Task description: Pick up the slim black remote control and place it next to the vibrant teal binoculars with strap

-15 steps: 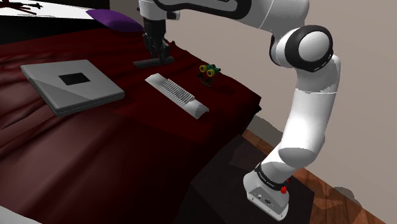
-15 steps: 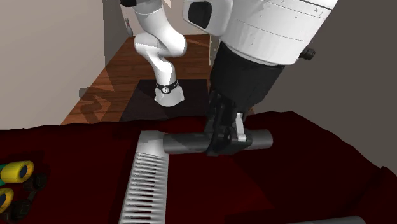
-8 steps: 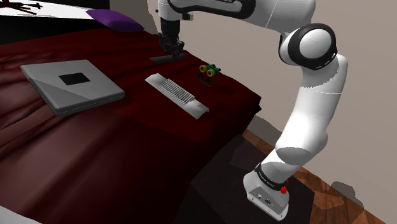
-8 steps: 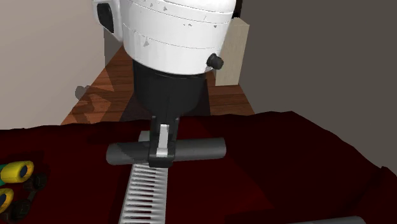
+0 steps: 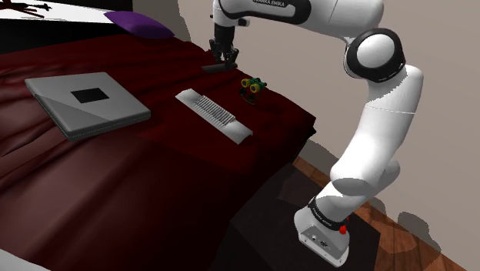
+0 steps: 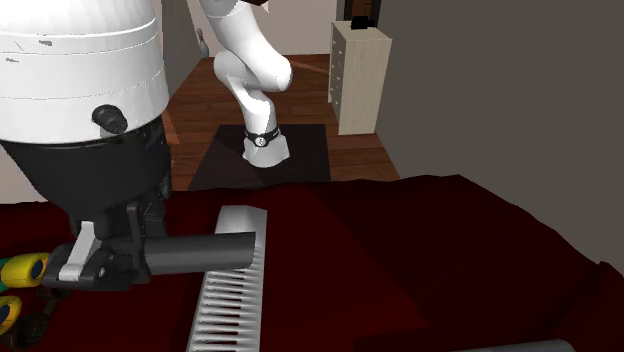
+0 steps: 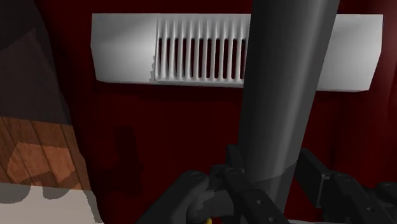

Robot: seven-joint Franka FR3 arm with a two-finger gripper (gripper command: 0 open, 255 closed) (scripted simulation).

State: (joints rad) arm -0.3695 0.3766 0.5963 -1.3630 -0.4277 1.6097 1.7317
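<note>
— Where's the remote [image 5: 218,67] right now?

— I've got it in the tool [image 5: 223,58], clamped near its middle, so the slim dark bar sticks out level on both sides of the fingers. In the second exterior view one end of the remote [image 6: 200,252] runs from the tool [image 6: 105,265] toward that view's right, up off the bed [image 5: 115,177].

— And along the hand?

— In the wrist view the remote [image 7: 286,95] rises from between the two fingers of the tool [image 7: 270,188], which press on it from both sides. Below it lies the slatted grey piece [image 7: 235,51], crosswise to the remote, flat on the dark red cover.

— Binoculars?

— In the shoulder view I see the binoculars [image 5: 252,85] on the bed near its edge, teal with yellow lenses, just toward that view's lower right of the tool. In the second exterior view the binoculars [image 6: 20,270] sit at the left edge, close beside the tool.

— Anything else on the bed?

— The slatted grey piece [image 5: 214,114] near the binoculars, a closed grey laptop [image 5: 86,102] well apart at the shoulder view's left, and a purple pillow [image 5: 138,23] farther back.
</note>
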